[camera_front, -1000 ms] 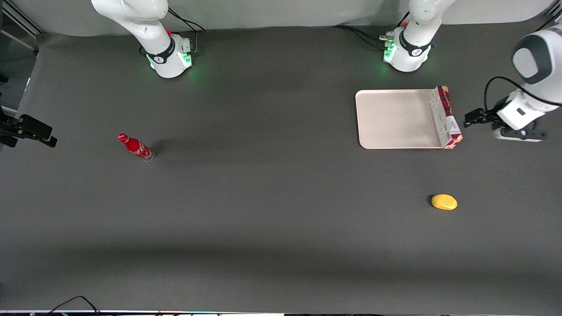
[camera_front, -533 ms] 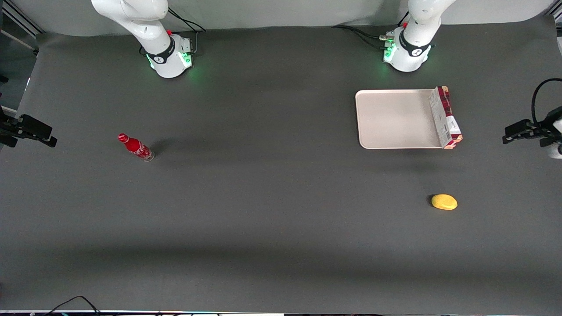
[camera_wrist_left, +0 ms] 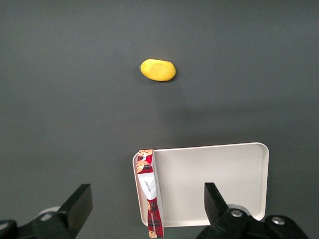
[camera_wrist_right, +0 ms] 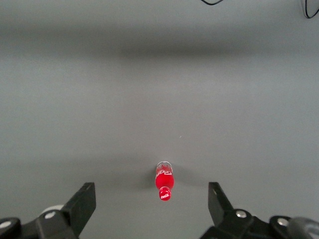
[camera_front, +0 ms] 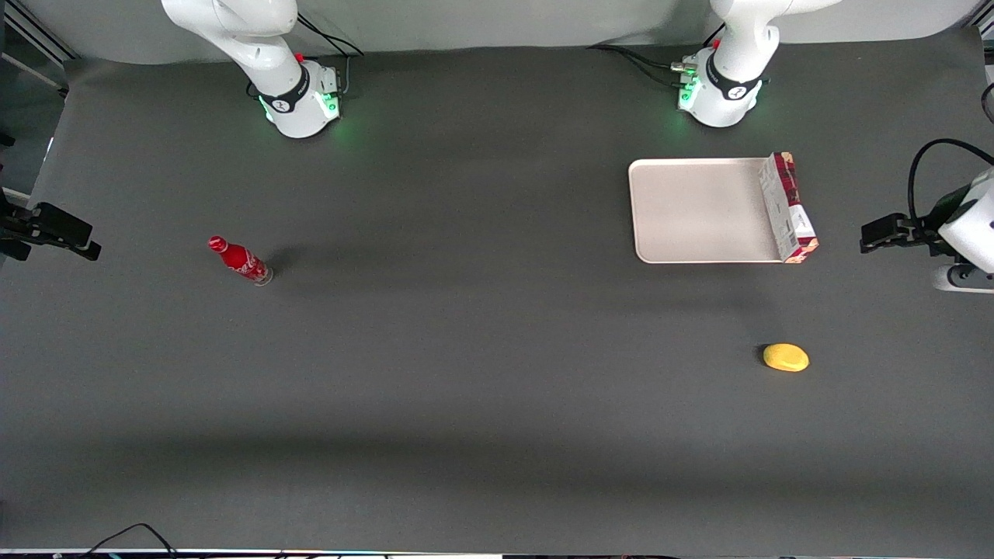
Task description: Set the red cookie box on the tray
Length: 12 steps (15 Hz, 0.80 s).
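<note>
The red cookie box [camera_front: 788, 206] stands on a long narrow side along the short edge of the cream-pink tray [camera_front: 699, 210], at the edge toward the working arm's end. My left arm's gripper [camera_front: 881, 231] hangs in the air off that same edge, apart from the box, open and empty. In the left wrist view the box [camera_wrist_left: 149, 194] and the tray [camera_wrist_left: 214, 184] lie far below the open gripper [camera_wrist_left: 147, 206], with the box between the two black fingers [camera_wrist_left: 79, 209].
A yellow lemon-like object [camera_front: 786, 357] lies on the dark table nearer the front camera than the tray; it also shows in the left wrist view [camera_wrist_left: 157, 70]. A red soda bottle [camera_front: 241, 261] stands toward the parked arm's end.
The gripper drew away from the box toward the table's end, then came a little way back toward the tray. The box and tray have not moved.
</note>
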Each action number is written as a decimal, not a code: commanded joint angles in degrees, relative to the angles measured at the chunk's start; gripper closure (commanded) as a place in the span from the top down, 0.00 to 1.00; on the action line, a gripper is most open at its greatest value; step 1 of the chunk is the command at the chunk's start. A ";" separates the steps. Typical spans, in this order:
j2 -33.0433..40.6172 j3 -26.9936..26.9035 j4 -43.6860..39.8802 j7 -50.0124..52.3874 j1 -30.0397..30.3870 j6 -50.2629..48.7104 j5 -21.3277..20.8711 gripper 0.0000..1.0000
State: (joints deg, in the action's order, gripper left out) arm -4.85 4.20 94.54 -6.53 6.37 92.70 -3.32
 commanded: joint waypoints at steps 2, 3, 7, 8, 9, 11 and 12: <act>3.96 -0.24 -0.42 6.79 -3.03 -6.20 -2.31 1.00; 5.19 0.11 0.63 6.88 -2.94 -6.48 -1.70 1.00; 9.16 0.99 2.49 7.58 -3.20 -6.31 0.95 1.00; 8.99 1.69 0.92 7.67 -3.20 -6.04 0.95 1.00; 8.55 2.04 0.12 7.67 -3.11 -6.13 1.12 1.00; 8.46 2.13 0.03 7.67 -3.11 -5.78 1.65 1.00; 8.11 2.13 -0.06 7.67 -3.11 -5.77 1.74 1.00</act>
State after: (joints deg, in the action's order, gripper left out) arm 3.37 6.62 94.62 -0.07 3.90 86.31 -2.46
